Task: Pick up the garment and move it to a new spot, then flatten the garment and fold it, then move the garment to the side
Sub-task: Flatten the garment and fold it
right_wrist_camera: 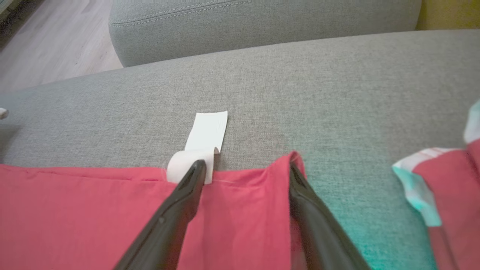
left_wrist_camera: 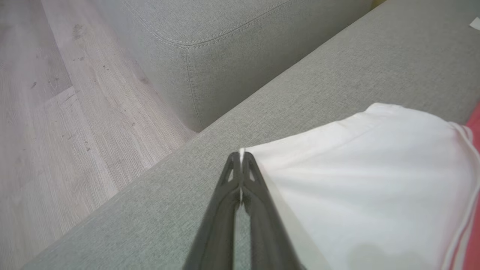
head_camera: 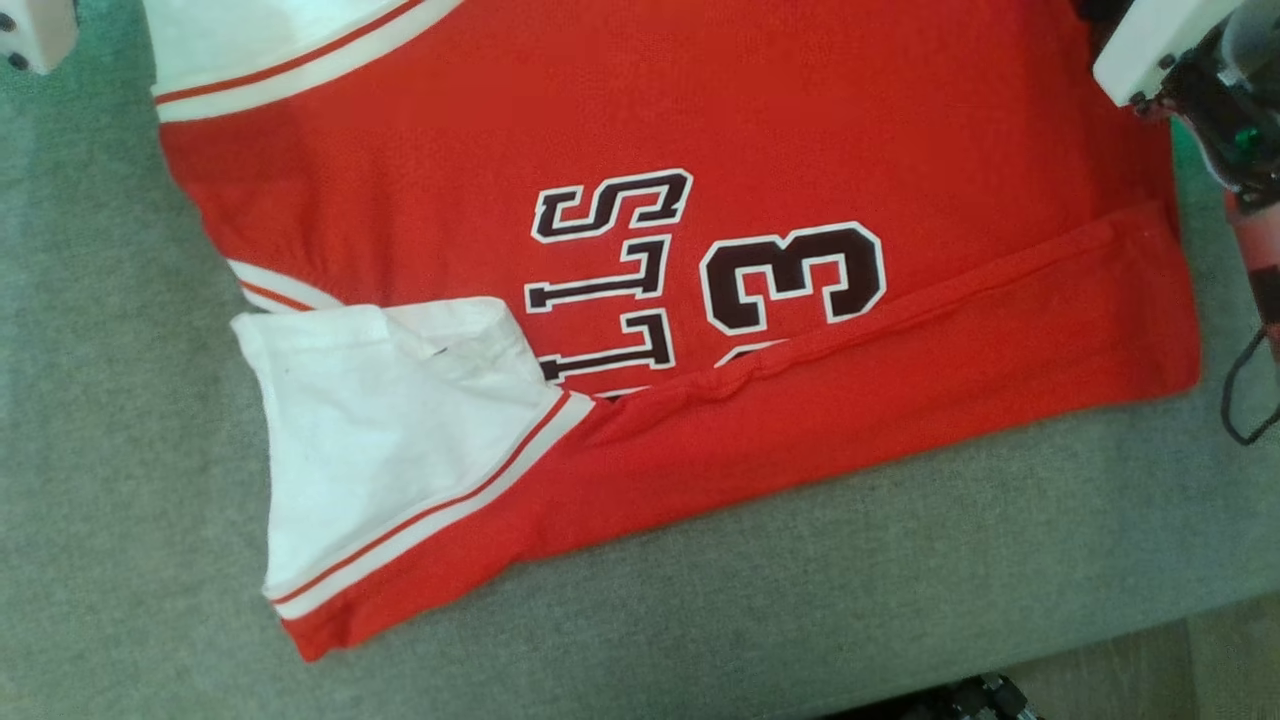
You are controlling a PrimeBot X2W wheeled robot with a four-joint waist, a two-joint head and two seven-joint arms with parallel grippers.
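Although the red knitted jersey with white sleeves and dark lettering is already laid out flat on the grey woven sofa seat, the folding is judged to be only partly done. In the head view the jersey is spread across the middle and top of the seat, with its hem towards 3 o'clock. The long red side strip at 5 o'clock is turned in over the front, so that part of the lettering is covered, and the near white sleeve at 7 o'clock is laid inward with it. The far side, at 12 o'clock, is not yet turned in.

In the left wrist view the left claw is closed tight on the edge of a white sleeve panel, a sliver of cloth being pinched between its tips; pale wooden floor is seen at 9 o'clock. In the right wrist view the right claw is spread wide over the red hem corner and nothing is gripped; a small white label lies at 12 o'clock of its left finger.

Pick-up, relocation and flattening are taken as finished. The far side fold, the crosswise fold and the move aside are left.
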